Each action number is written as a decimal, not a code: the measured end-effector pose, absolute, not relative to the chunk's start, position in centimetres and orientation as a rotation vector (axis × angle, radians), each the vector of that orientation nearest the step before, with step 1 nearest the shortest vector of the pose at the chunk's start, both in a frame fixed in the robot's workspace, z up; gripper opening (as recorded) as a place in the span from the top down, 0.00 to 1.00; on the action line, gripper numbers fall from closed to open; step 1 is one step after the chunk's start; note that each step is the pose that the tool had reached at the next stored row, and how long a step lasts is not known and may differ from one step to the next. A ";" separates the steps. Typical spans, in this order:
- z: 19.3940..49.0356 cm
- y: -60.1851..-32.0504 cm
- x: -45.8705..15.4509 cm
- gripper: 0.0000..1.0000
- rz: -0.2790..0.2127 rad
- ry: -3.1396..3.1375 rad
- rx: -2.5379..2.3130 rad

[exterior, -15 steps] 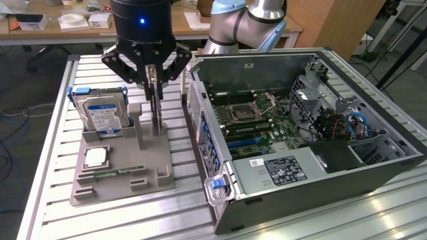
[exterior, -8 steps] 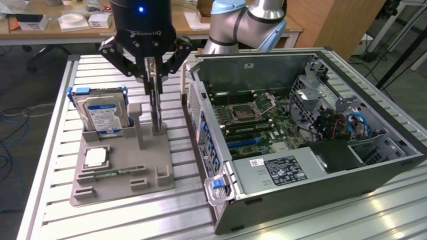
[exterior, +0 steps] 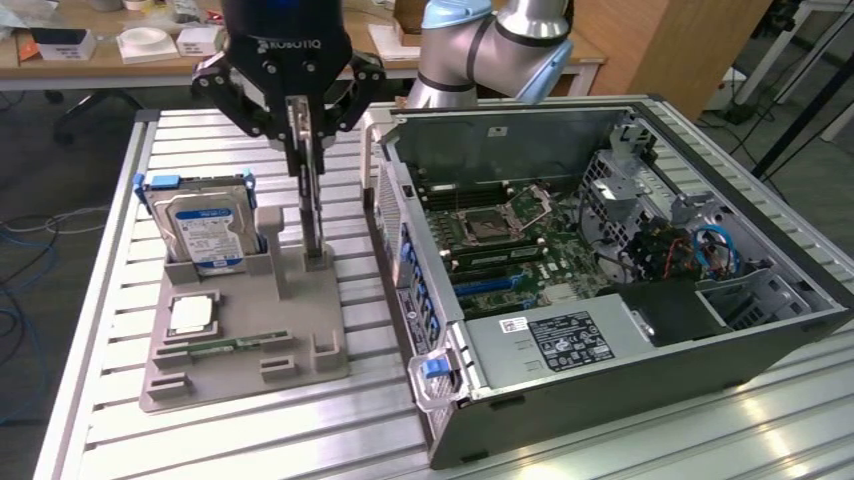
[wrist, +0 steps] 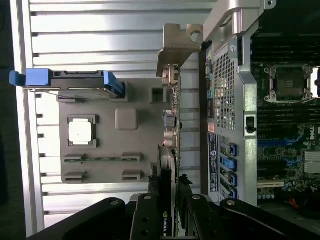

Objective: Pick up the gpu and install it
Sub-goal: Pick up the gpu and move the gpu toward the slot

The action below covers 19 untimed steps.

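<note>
Claw (exterior: 310,140) clamping upright gpu (exterior: 312,215) at gray holder (exterior: 247,375), wrist view showing pale bracket (wrist: 177,45)

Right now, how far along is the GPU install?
Done: the gripper is closed on the upper edge of the gpu. In hand: the card stands upright with its lower end at its slot in the grey parts holder, so it looks barely lifted, if at all. Left: the gpu is not yet in the open computer case, and nothing is seated in the motherboard's expansion slots.
</note>
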State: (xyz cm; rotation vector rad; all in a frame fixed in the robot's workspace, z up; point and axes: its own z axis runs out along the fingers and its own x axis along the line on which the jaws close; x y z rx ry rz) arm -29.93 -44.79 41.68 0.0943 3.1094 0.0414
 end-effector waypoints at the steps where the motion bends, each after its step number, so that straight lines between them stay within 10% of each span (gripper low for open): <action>1: 41.9 -44.8 -29.9 0.74 0.042 3.110 0.094; 19: 42.4 -44.8 -29.3 0.74 0.041 3.109 0.094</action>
